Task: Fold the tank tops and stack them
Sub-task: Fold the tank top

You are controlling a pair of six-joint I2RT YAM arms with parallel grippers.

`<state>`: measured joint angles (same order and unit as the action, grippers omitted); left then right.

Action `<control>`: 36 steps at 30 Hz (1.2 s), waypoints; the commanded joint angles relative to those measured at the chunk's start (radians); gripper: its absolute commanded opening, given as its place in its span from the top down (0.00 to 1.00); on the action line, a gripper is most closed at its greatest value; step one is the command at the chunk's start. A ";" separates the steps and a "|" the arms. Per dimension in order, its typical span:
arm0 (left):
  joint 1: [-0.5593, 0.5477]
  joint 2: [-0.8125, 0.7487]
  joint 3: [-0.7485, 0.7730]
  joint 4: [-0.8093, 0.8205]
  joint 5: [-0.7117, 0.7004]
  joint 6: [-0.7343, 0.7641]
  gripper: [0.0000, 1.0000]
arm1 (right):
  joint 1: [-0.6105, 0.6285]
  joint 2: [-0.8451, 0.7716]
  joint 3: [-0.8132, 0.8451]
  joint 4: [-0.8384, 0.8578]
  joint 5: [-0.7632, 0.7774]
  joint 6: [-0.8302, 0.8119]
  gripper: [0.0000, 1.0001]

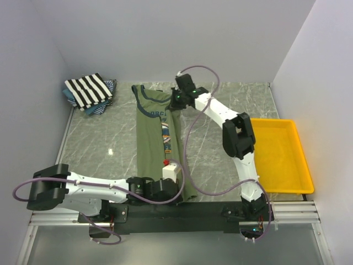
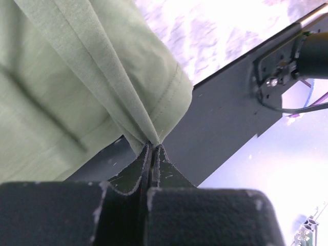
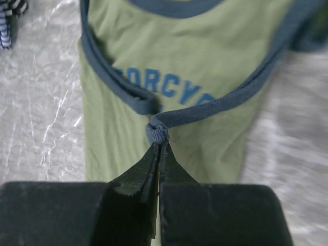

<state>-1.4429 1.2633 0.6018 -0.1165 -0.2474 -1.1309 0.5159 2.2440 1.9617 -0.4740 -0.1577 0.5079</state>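
Left end effector (image 2: 152, 147) clamps olive tank top (image 1: 151, 149) hem; right end effector (image 3: 159, 143), strap.

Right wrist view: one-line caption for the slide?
Right end effector shut on the bunched navy trim of the olive green tank top, marble table beneath.

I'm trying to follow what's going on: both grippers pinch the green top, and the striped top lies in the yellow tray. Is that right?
Not quite. The striped top lies at the far left on blue tops, not in the tray, as the top view shows. The rest holds: the left gripper and right gripper both pinch the green top.
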 commanded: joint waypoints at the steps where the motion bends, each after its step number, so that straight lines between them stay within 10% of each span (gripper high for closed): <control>1: -0.002 -0.067 -0.045 0.028 0.039 -0.059 0.99 | 0.024 0.064 0.092 -0.018 0.046 0.020 1.00; 36: -0.002 -0.251 -0.272 -0.014 0.062 -0.233 0.99 | 0.088 0.181 0.146 0.124 0.040 0.110 1.00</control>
<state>-1.4422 1.0286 0.3393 -0.1192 -0.2070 -1.3266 0.6006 2.4077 2.0560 -0.4450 -0.1253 0.6090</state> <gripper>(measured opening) 0.022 0.015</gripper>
